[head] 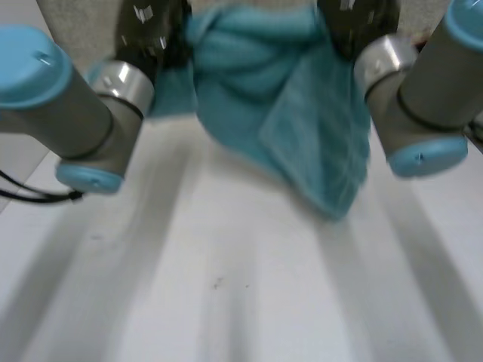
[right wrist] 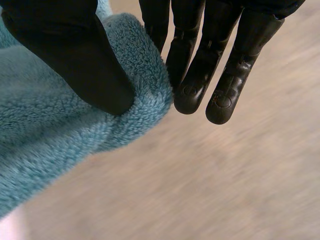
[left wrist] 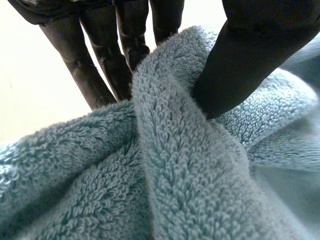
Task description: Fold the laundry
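Towel (head: 256, 98), teal terry cloth, hangs bunched between the two hands over the white table (head: 226, 294). In the head view it spans the gap between them, and a loose fold drops to a point on the right-hand side. Whether that point touches the table cannot be told.

Left hand (head: 151, 34): it grips the towel's upper part at its own side. In the left wrist view the thumb (left wrist: 250, 65) presses into a raised ridge of cloth, with the fingers (left wrist: 100, 70) straight behind the same ridge, so the cloth is pinched between them.

Right hand (head: 361, 26): it grips the towel's upper part at the opposite side. In the right wrist view the thumb (right wrist: 75, 55) lies on a rolled edge of the towel and the fingers (right wrist: 200, 70) stand just behind that edge, clamping it.
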